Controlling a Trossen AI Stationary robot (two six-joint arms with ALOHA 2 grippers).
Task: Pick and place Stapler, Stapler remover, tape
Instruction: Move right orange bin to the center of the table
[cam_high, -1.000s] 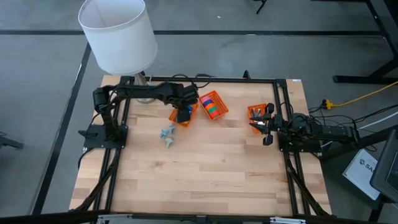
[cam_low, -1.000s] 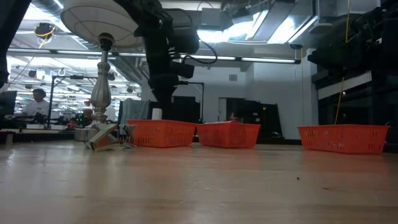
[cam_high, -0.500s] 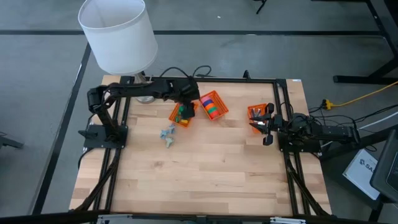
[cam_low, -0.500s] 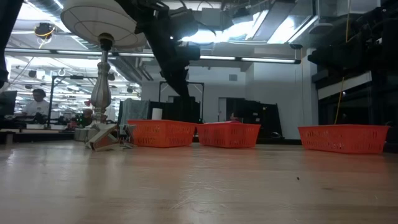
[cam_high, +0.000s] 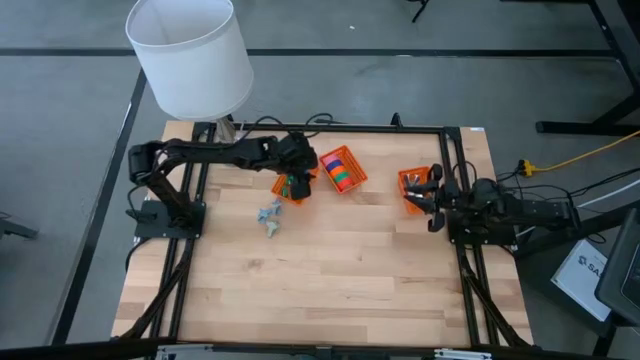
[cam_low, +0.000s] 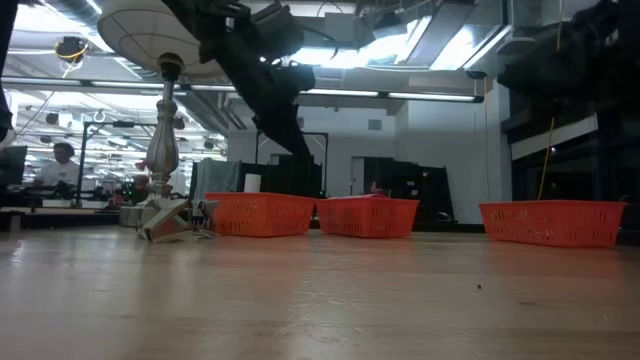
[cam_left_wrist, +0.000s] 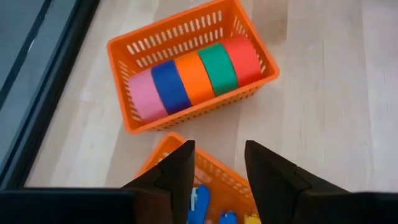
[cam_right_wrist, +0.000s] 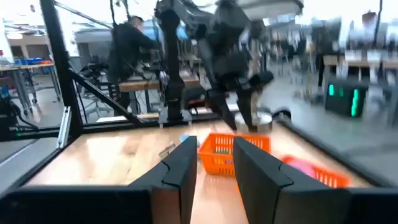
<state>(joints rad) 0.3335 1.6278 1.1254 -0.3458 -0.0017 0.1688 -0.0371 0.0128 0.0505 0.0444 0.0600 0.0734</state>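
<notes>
High view: tape rolls sorted in middle basket; grey pieces loose on bench. Left wrist view: left tool released, empty, over left basket. Right wrist view: right tool parted, empty.

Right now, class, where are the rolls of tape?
In the high view the tape fills the middle orange basket at the table's far edge, just right of the left tool and the basket beneath it.

The only lettering, "SA" on a white sheet on the floor, is cut off.
</notes>
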